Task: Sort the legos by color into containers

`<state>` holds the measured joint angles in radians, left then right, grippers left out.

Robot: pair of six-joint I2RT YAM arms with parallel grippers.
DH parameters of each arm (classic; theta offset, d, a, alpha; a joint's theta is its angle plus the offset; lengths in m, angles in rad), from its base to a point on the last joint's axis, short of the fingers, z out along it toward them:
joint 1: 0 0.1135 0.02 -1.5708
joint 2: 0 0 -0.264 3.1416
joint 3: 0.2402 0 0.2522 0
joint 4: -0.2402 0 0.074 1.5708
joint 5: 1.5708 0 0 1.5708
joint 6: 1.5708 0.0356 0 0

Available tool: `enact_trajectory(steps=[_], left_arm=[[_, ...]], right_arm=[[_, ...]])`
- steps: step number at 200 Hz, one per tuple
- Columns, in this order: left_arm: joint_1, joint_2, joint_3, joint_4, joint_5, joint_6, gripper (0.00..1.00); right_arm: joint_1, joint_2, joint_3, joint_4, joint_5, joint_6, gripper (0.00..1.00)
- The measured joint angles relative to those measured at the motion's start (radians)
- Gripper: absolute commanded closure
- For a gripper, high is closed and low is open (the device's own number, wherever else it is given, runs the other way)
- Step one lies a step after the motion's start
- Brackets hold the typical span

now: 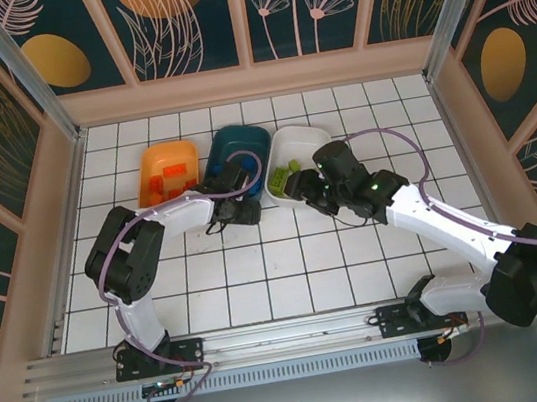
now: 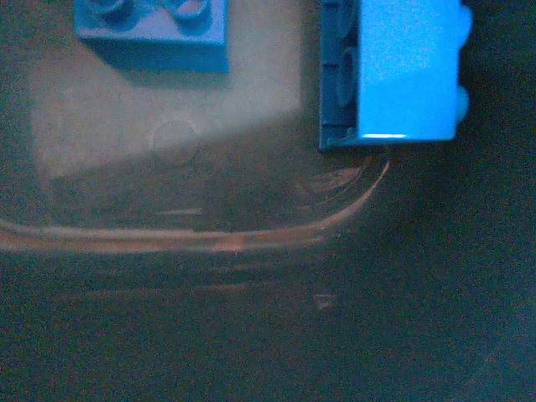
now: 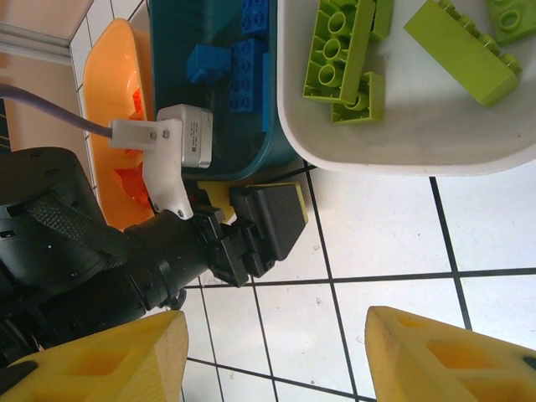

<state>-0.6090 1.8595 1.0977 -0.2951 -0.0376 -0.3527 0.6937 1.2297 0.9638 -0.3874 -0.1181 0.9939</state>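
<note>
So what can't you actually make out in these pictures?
- Left end effector: open, but hard to see; its wrist covers it in the top view, and the left wrist view is dark, blurred.
- Blue bricks in the teal tray: count hidden under the left arm, top view.
- White tray: far part cut off by the right wrist view's top edge.
- Orange bricks: too small to count, top view.

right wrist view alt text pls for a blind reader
Three trays side by side on white tiles: a white tray of lime green bricks, a dark teal tray of blue bricks, an orange tray of orange-red bricks. The left end effector is at the teal tray's near rim; the right end effector's yellow fingers stand apart, empty.
</note>
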Motion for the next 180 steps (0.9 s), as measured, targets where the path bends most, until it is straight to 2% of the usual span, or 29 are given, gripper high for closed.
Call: enact_trajectory(steps=[56, 112, 140, 180], left_arm=[[0.000, -0.062, -0.040, -0.018, 0.018, -0.041, 0.36], [0.003, -0.331, -0.071, -0.122, 0.057, -0.096, 0.36], [0.032, -0.347, 0.052, -0.204, 0.061, -0.095, 0.36], [0.099, -0.217, 0.319, -0.235, 0.063, -0.062, 0.36]], right_arm=[[-0.006, 0.005, -0.024, 0.024, -0.014, 0.000, 0.42], [-0.006, 0.005, -0.043, 0.058, -0.014, 0.008, 0.42], [-0.006, 0.005, -0.049, 0.060, -0.011, 0.008, 0.42], [-0.009, 0.005, -0.049, 0.060, -0.002, 0.008, 0.42]])
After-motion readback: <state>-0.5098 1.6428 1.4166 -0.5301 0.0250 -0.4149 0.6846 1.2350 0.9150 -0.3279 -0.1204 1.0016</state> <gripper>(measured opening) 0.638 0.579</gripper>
